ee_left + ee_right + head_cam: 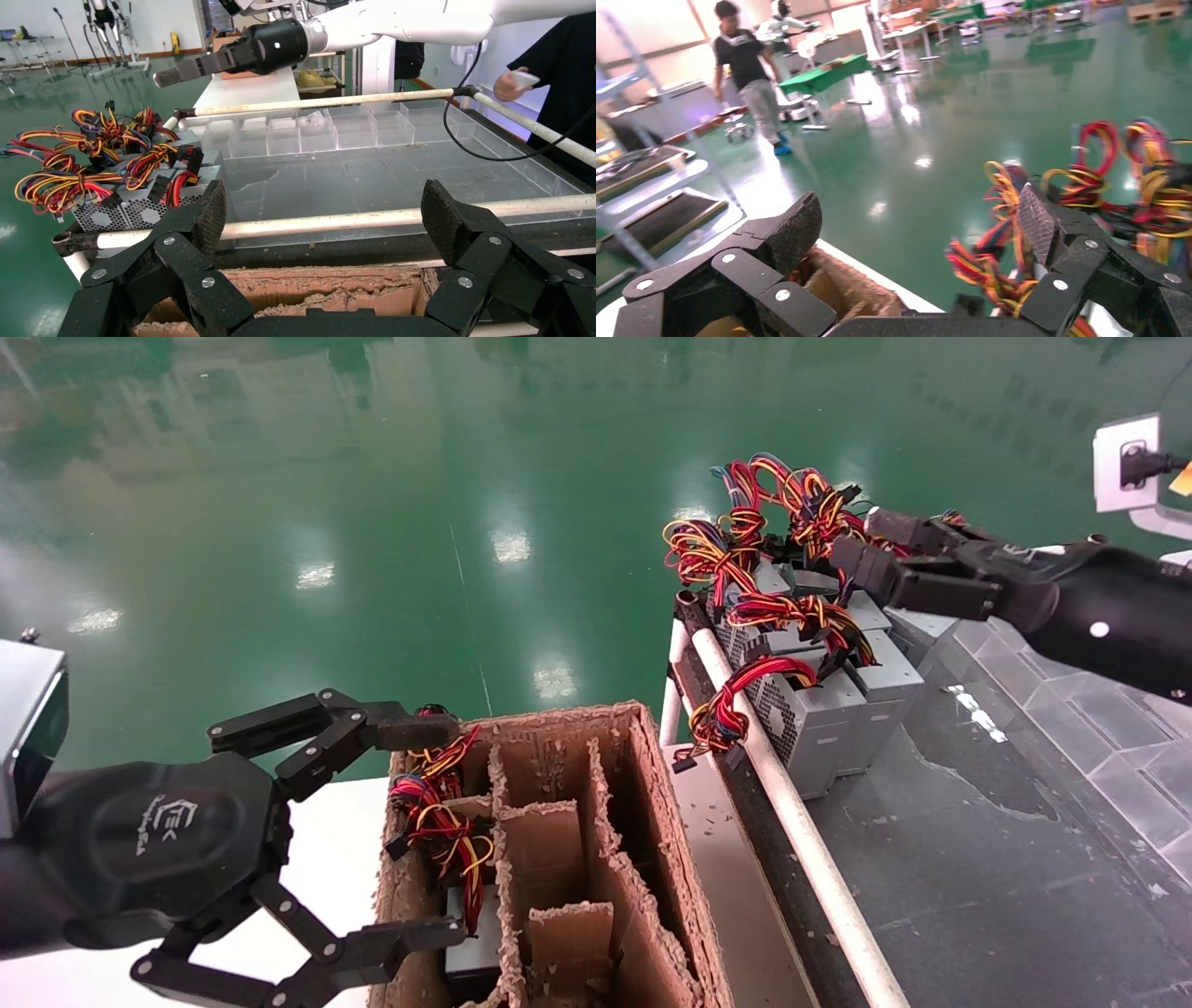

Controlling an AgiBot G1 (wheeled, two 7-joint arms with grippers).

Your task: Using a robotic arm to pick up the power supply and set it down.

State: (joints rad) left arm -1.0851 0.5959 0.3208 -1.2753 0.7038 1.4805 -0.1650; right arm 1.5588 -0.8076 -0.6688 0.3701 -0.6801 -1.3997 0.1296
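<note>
At the near left the left gripper (428, 831) hangs with its fingers (414, 732) released wide, straddling the left end of a frayed cardboard box (559, 859) that stands on a white surface (326, 840). The box is split by cardboard dividers; in its left compartment sits one power supply (470, 943), only a strip of its pale casing showing under a tangle of red, yellow and black wires, the rest hidden by the box wall.

To the right, on a dark surface (978, 859) edged by a white tube rail (792, 812), stands a row of power supplies (819, 710): small grey metal boxes with perforated vent faces, each trailing looped red, yellow, orange and black wires. At least three casings can be told apart; the far ones are buried under wire, so the full count is unclear.

At the far right the right gripper (861, 547) reaches over the far end of that row. Its fingers (1039, 225) are spread apart, holding nothing, with wire loops just beyond them.
</note>
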